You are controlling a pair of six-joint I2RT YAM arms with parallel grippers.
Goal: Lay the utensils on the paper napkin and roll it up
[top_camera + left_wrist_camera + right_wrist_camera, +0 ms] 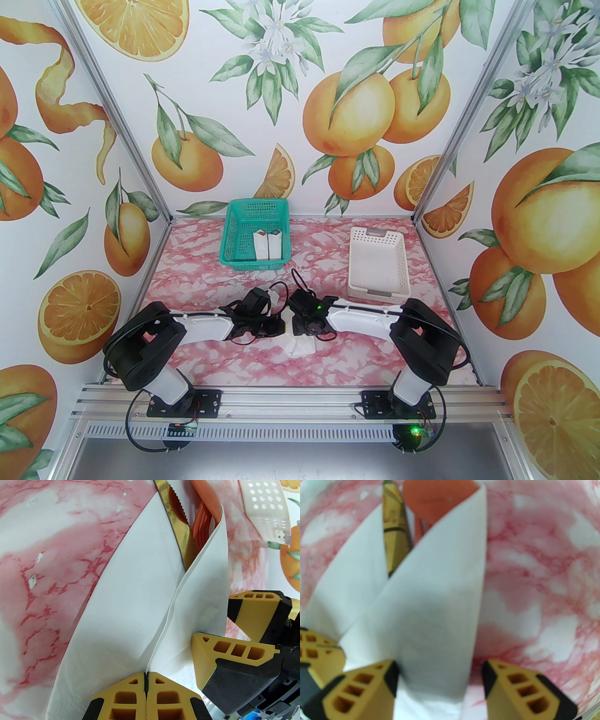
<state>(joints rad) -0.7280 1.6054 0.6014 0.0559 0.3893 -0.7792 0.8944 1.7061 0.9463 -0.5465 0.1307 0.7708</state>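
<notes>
The paper napkin (131, 611) lies on the pink marbled table, both sides folded in over the utensils. Out of its open end stick the olive-brown knife (180, 536), the orange fork (201, 530) and the orange spoon (438, 501). My left gripper (145, 681) is shut, pinching the napkin's folded edge at the near end. The right gripper (439, 675) is open, its fingers straddling the upper flap; its left fingertip (390, 674) touches the paper. From above, both grippers meet over the napkin (303, 348) at the table's near centre.
A teal basket (234, 220) holding two white wrapped bundles stands at the back centre. A white perforated basket (377, 281) stands at the back right. Open marbled table lies left and right of the napkin.
</notes>
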